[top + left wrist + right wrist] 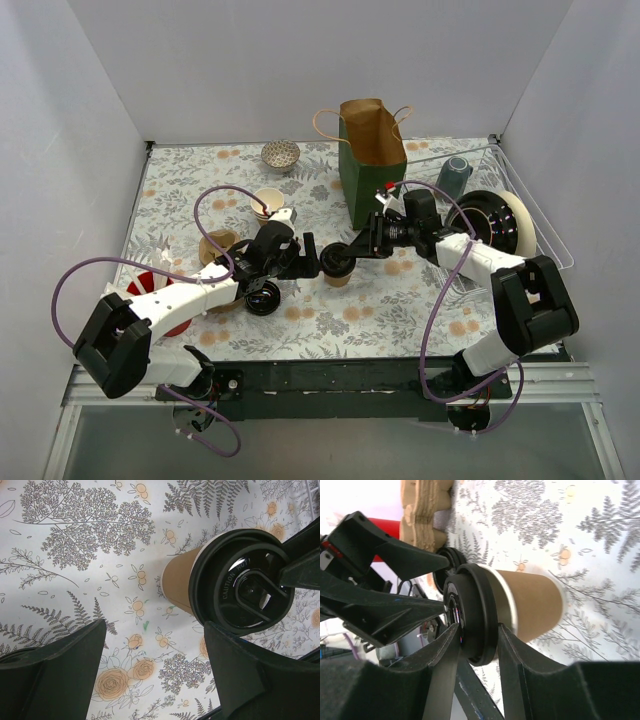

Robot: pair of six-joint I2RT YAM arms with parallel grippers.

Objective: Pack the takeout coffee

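On the left we see a red dish (150, 288) and a spare black lid (263, 298) on the floral worktop (400, 310). The left gripper (310, 258) stands wide open, empty, just beside the takeout coffee (338, 265). The tan cup with its black sip lid sits mid-worktop, and the right gripper (355, 250) straddles the lid rim with its fingers (512, 655) close on either side; we cannot tell if they still pinch it. Behind stands the green paper bag (372, 160), and further right a wire rack (530, 225).
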